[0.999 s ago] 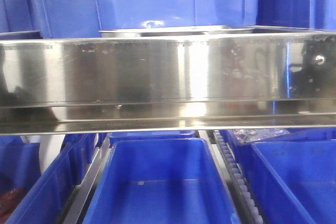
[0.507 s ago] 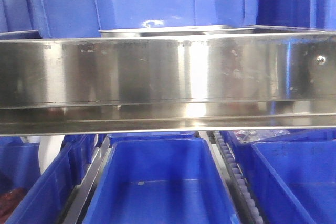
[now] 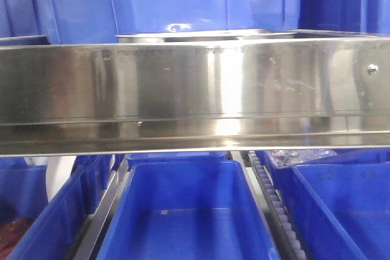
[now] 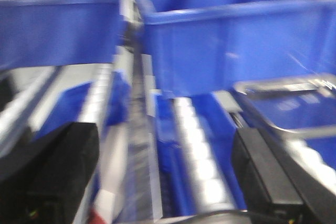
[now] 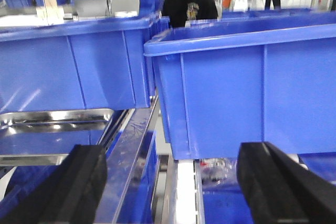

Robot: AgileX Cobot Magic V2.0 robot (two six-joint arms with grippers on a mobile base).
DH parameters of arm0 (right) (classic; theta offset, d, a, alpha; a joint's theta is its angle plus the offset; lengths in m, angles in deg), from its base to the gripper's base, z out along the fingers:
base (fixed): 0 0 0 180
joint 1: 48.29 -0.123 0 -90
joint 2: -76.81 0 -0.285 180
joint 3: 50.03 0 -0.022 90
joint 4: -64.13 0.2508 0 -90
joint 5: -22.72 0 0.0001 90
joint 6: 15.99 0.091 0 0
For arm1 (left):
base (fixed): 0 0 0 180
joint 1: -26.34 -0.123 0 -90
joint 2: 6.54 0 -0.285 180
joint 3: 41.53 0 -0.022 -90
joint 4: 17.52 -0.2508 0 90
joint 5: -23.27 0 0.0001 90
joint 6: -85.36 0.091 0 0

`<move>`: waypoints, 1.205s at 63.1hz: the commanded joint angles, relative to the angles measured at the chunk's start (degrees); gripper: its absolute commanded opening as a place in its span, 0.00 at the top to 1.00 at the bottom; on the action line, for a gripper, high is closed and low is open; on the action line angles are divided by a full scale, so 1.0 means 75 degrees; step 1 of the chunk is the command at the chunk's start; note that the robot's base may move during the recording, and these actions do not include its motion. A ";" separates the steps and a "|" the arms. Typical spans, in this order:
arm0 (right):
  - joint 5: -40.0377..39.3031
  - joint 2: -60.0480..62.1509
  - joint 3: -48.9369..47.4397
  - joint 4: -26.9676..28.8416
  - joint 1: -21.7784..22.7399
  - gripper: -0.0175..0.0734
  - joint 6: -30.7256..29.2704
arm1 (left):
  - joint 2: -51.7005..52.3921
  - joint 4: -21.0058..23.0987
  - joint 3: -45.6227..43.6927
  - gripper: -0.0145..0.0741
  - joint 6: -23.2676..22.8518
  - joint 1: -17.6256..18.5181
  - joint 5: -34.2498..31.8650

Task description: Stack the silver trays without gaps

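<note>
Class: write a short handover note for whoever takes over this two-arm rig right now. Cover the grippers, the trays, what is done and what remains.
The left gripper is open and empty; its view is blurred.
The right gripper is open and empty, facing a blue bin.
A silver tray lies ahead and to the left of the right gripper, ungripped. The left wrist view shows a tray at its right. The front view shows only a tray rim behind the steel band. Whether these are one tray cannot be told.
Done: no stack is visible.
Left: grasp a tray and nest it flush in another.
</note>
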 commanded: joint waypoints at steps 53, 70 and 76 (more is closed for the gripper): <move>0.5229 -0.8960 -0.9031 -0.0351 -0.2233 0.13 0.0755 | -0.7941 -0.1858 -0.6751 0.35 -0.3634 0.3424 0.2454; 0.5735 -0.9926 -0.9808 -0.1094 -0.2315 0.13 0.1805 | -0.8844 -0.2336 -0.7433 0.35 -0.4949 0.3391 0.2922; 0.5576 -1.0158 -0.9864 -0.1093 -0.2354 0.13 0.1805 | -0.9112 -0.2618 -0.7590 0.35 -0.5272 0.3391 0.2922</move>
